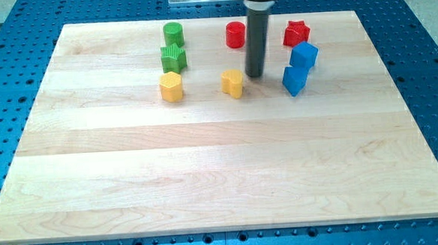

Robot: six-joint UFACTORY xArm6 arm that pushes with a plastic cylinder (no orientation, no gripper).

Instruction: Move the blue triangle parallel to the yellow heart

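Note:
The yellow heart point(233, 83) lies on the wooden board point(221, 160), in the upper middle. Two blue blocks sit to its right, touching each other. The lower one point(295, 80) looks like the blue triangle and is level with the heart. The upper one point(304, 56) looks like a cube. My tip point(255, 76) rests on the board between the heart and the lower blue block. It is just right of the heart and slightly above it, and stands apart from the blue blocks.
A yellow hexagon point(170, 87) sits left of the heart. A green star point(173, 59) and a green cylinder point(173, 33) stand above the hexagon. A red cylinder point(235, 35) and a red star point(296, 34) lie near the board's top edge.

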